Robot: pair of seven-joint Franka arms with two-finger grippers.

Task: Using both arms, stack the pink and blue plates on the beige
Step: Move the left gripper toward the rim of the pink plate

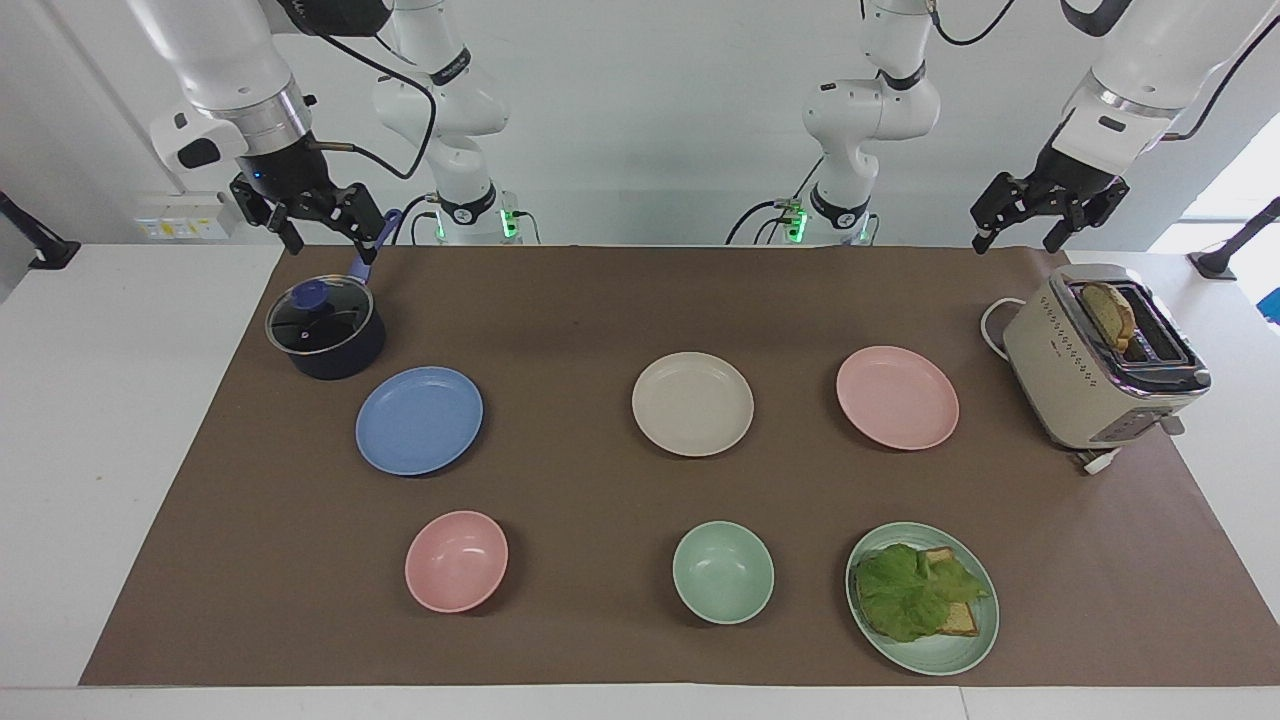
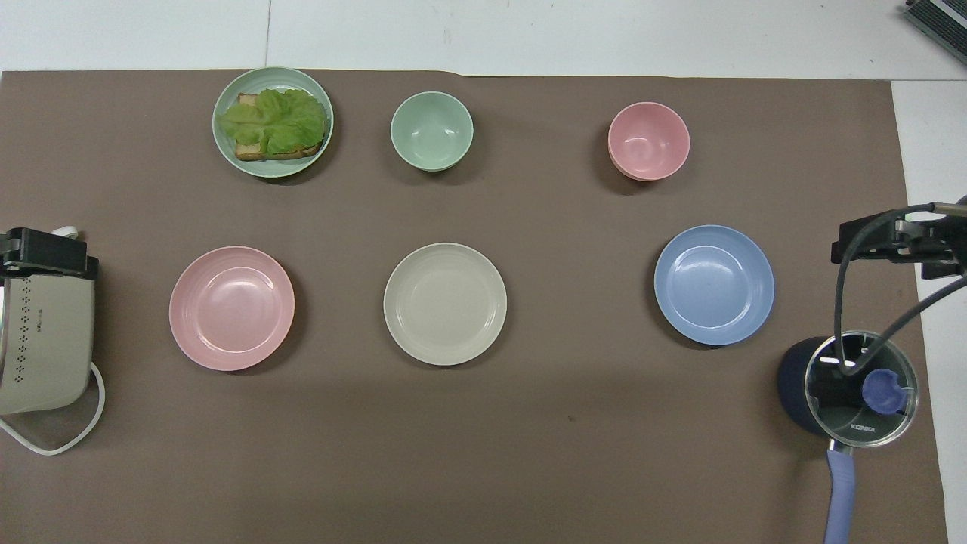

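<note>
Brown paper point(image 1: 600, 300) covers the white table under both arms, and nothing of the stacking looks begun. Starting at the robots' end, the right gripper point(image 1: 318, 228) hangs in the air near a lidded dark-blue saucepan point(image 1: 325, 330), its fingers spread and empty; the left gripper point(image 1: 1020, 235) hangs over the paper's edge by a cream toaster point(image 1: 1100, 360) with a slice of bread in it, jaws likewise apart and holding nothing. Taking the beige plate point(image 1: 692, 403) as the landmark, it sits bare at mid-table. The blue plate point(image 1: 419, 420) lies flat well apart from it toward the right arm's end, and the pink plate point(image 1: 897, 397) lies flat near it toward the left arm's end, neither touching it. Farther from the robots than the beige plate are a pink bowl point(image 1: 456, 560), a mint bowl point(image 1: 722, 572) and a mint plate with lettuce and bread point(image 1: 922, 598), none part of the job. Both pickups and both placements remain, as I judge it.
</note>
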